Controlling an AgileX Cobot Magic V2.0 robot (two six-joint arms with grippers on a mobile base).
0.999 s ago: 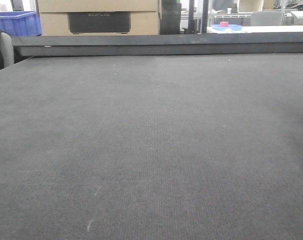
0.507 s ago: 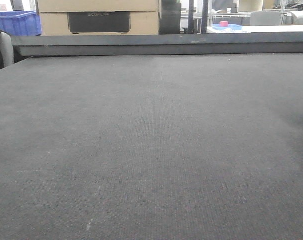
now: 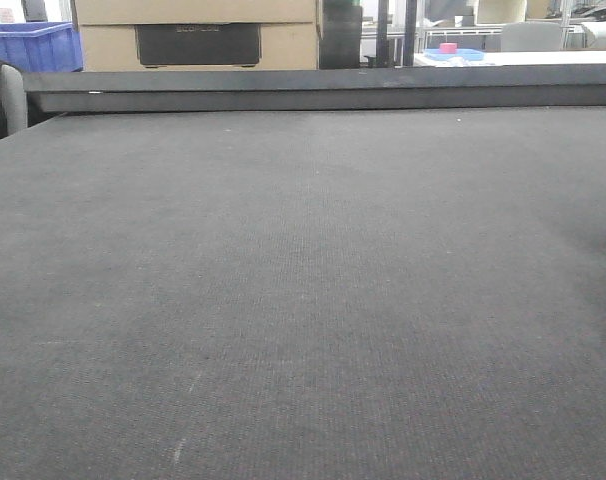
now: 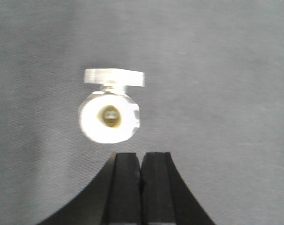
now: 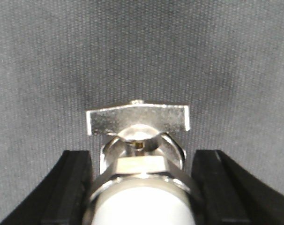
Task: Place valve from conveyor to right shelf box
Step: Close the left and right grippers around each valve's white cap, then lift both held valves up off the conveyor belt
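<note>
The conveyor (image 3: 303, 300) is a wide dark grey woven belt that fills the front view; no arm or valve shows there. In the left wrist view a silver valve (image 4: 109, 117) lies on the belt with its flat handle up and its white open end toward me. My left gripper (image 4: 141, 157) is shut just short of it, with nothing between the fingers. In the right wrist view a silver valve (image 5: 137, 119) sits between the black fingers of my right gripper (image 5: 142, 154). They stand apart on either side of its body, with thin gaps. The right shelf box is out of view.
A black raised rim (image 3: 323, 90) runs along the belt's far edge. Behind it stand a cardboard box (image 3: 198, 35), a blue crate (image 3: 33, 45) at the left and a white table (image 3: 523, 58) at the right.
A faint shadow at the belt's right edge has shifted slightly in the front view. Nothing else differs.
</note>
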